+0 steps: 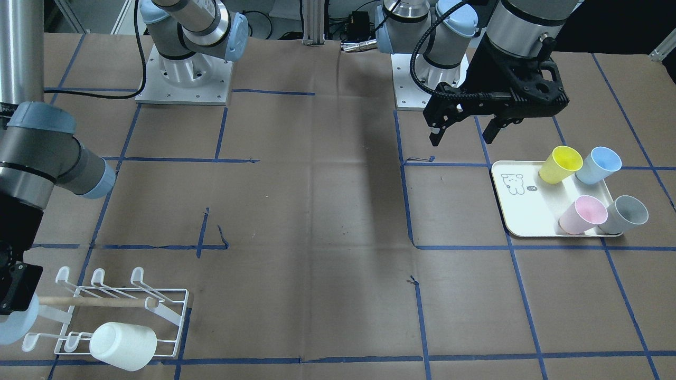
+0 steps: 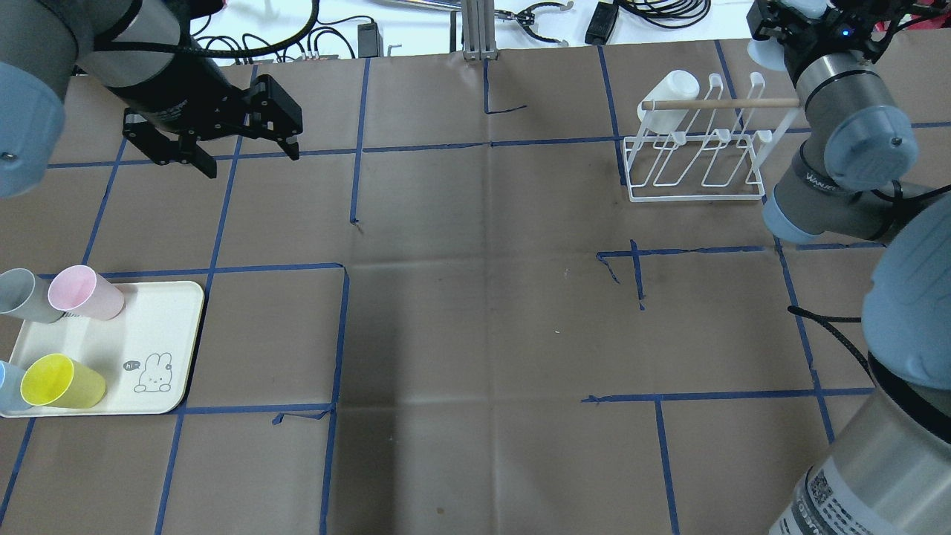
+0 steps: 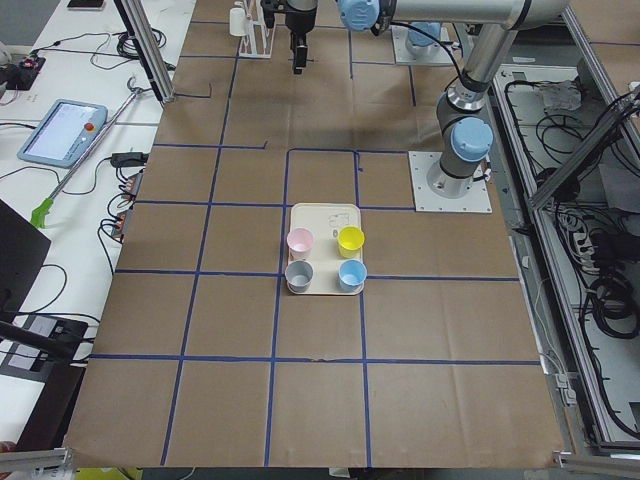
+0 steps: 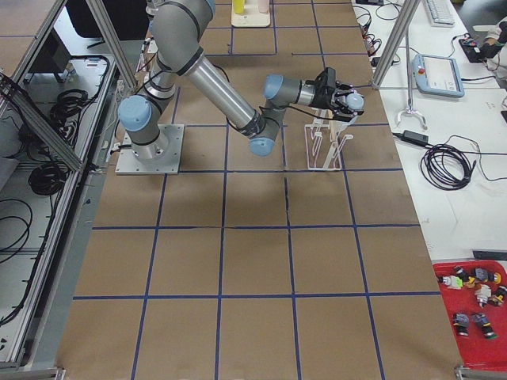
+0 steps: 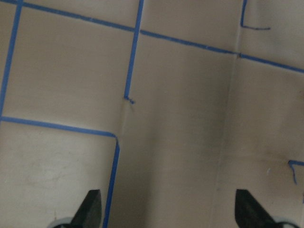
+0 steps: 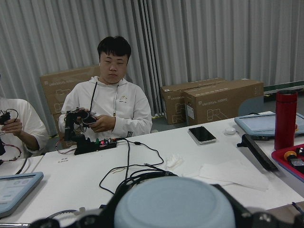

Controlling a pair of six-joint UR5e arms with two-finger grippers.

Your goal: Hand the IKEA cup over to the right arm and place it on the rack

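The right arm's black two-finger gripper (image 6: 173, 211) was closed on one pale blue plastic cup (image 1: 12, 323). It held the cup off the table just beside one end of the small white wire rack (image 1: 177, 316), not on any prong. The rack's single light wooden dowel handle (image 1: 95, 302) ran lengthwise between its two rows of upturned prongs, and one end pointed at that gripper. One white cup (image 1: 124, 345) already sat tipped over a prong at the rack's other end.

The left arm's black gripper (image 1: 461, 138) hung above the table with its jaws spread and nothing between them; its wrist view showed only paper and tape under the two fingertips. Near it lay one cream rectangular tray (image 1: 520, 214) with a small animal drawing. The tray carried four cups standing upright: one yellow (image 1: 560, 164), one blue (image 1: 598, 164), one pink (image 1: 583, 215) and one grey (image 1: 624, 215), the grey one overhanging the rim.

That made six cups in all. Brown paper marked with a blue tape grid (image 1: 412, 211) covered the table, and rack and tray lay well apart at its opposite ends.
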